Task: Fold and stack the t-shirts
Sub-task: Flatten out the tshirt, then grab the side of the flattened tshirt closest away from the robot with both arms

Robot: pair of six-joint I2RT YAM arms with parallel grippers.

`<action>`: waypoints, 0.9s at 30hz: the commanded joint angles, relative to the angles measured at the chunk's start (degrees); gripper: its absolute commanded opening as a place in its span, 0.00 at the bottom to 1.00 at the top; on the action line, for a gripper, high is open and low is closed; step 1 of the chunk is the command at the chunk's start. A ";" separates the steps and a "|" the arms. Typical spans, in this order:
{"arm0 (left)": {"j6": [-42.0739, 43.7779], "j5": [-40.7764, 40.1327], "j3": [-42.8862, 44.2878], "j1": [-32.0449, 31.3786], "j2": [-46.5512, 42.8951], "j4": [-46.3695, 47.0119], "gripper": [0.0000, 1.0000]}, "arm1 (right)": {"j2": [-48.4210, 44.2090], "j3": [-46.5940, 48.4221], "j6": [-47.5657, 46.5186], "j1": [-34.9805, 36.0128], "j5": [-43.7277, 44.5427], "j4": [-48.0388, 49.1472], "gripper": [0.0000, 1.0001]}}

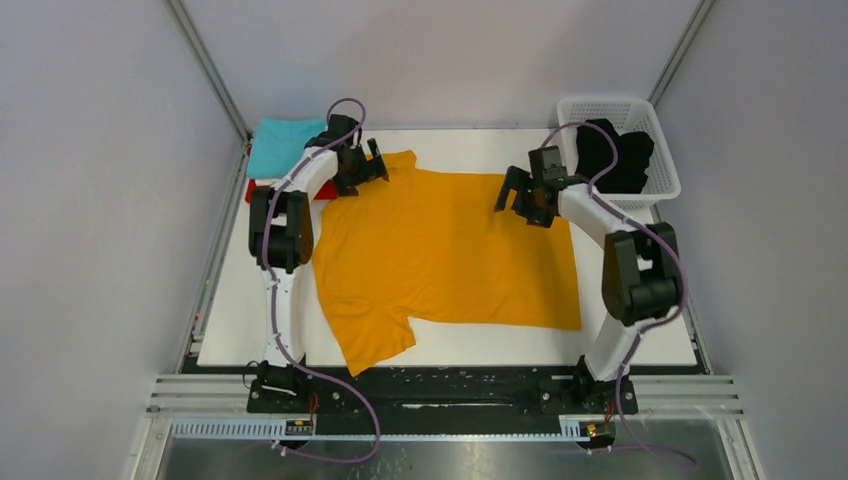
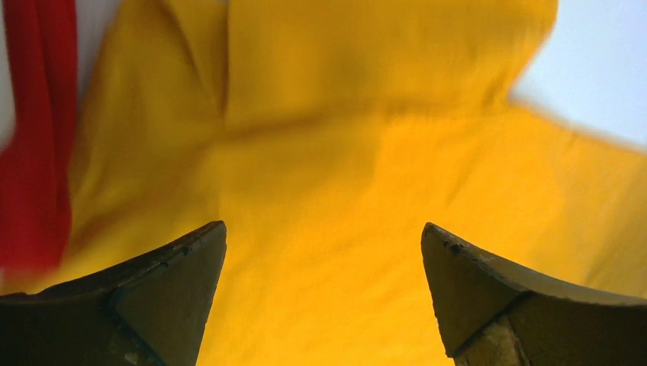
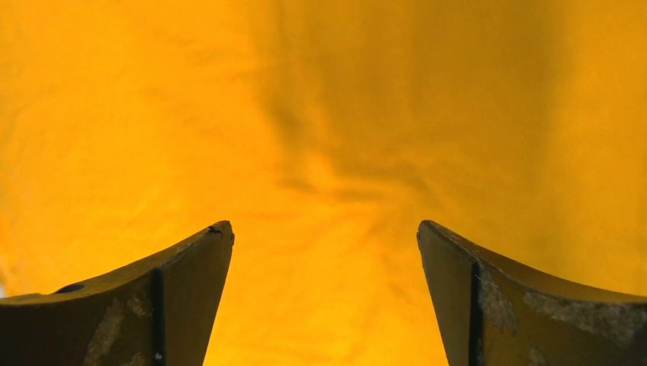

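Observation:
An orange-yellow t-shirt (image 1: pixel 440 255) lies spread flat on the white table, collar side to the left, one sleeve at the far left and one at the near left. My left gripper (image 1: pixel 372 165) is open just above its far left sleeve; the left wrist view (image 2: pixel 324 236) shows orange cloth (image 2: pixel 343 175) between the fingers. My right gripper (image 1: pixel 520 200) is open above the shirt's far right edge; the right wrist view (image 3: pixel 324 229) shows only orange cloth (image 3: pixel 320 114). A folded teal shirt (image 1: pixel 280 145) lies on a red shirt (image 1: pixel 262 190) at the far left. A black shirt (image 1: pixel 612 152) lies in the basket.
A white plastic mesh basket (image 1: pixel 662 175) stands at the far right corner. The red shirt's edge shows in the left wrist view (image 2: pixel 34 137). Bare white table (image 1: pixel 250 320) runs along the near edge and the left side. Grey walls enclose the cell.

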 commanded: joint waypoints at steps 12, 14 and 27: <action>1.89 -1.51 -61.14 -11.38 -66.57 17.57 0.99 | -51.43 -40.20 8.55 0.00 9.17 6.21 0.99; -2.86 -6.86 -64.86 -15.55 -71.43 13.18 0.99 | -56.03 -42.63 8.66 -0.08 8.87 5.91 1.00; -42.91 -21.72 -87.81 -49.13 -93.22 -21.38 0.87 | -63.83 -44.97 7.65 -0.13 12.21 1.50 0.99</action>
